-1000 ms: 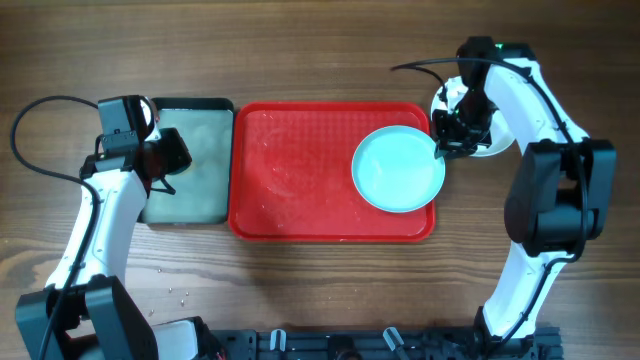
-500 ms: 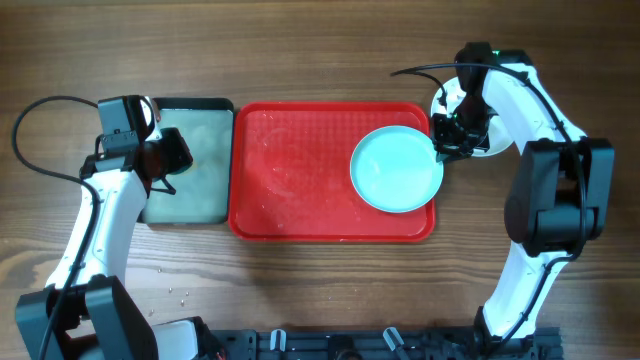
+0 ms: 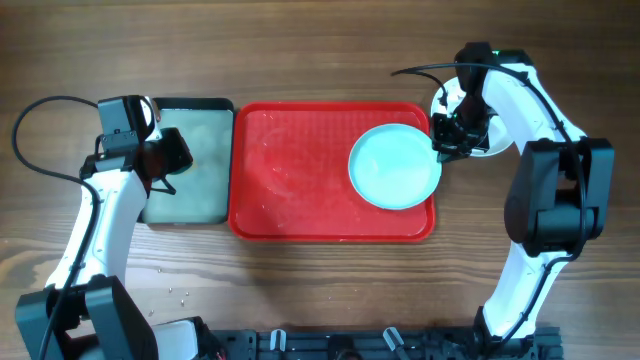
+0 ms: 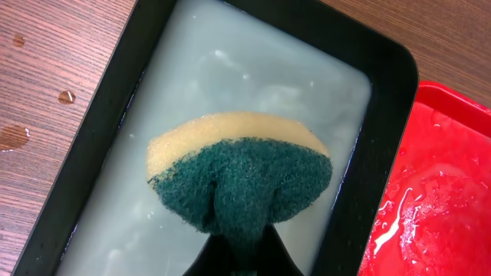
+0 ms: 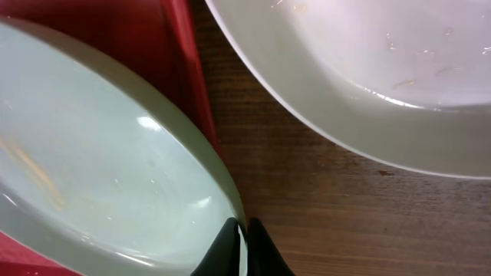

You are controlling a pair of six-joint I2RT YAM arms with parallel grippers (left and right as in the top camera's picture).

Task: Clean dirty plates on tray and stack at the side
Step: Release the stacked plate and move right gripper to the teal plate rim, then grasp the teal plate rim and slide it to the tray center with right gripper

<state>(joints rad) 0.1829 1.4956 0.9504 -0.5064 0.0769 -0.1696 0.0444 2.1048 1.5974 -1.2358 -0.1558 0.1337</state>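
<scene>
here the red tray (image 3: 290, 180) holds one turquoise plate (image 3: 394, 166) at its right end, the right claw (image 5: 241, 234) pinched on its rim; a white plate (image 5: 368, 69) lies beside. the left claw (image 4: 238, 249) grips a sponge (image 4: 242, 180) over milky water (image 4: 253, 77) in a black tray (image 4: 383, 77).

Both arms (image 3: 100, 225) are white with black joints (image 3: 555, 200), black cables (image 3: 50, 99) and black fingers (image 5: 226, 249).

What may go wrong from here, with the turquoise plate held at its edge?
1. The right gripper pinches only the thin rim of the glossy pale turquoise round plate; it may slip out.
2. The white round plate lies close beside it on the wooden table; a careless swing might knock it.
</scene>
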